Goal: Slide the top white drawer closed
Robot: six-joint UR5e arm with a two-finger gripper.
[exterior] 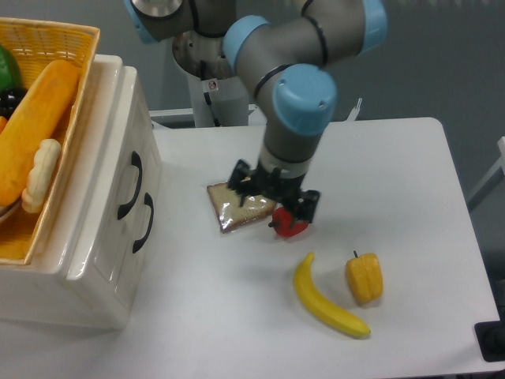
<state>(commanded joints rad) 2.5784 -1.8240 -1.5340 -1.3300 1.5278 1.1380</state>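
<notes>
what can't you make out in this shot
- Hand: seen from above with the wrist over it, so open or shut is unclear.
- Red pepper: upper part hidden under the hand.
- Bread slice: far edge covered by the hand.
- Basket and its food: cut off by the left edge.
- Top drawer: flush or slightly open, unclear from this angle.

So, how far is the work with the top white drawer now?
It looks done: the top white drawer sits flush with the lower front. Nothing is in hand; the claw hovers above the bread slice, away from the handles. Apparently nothing is left.
</notes>
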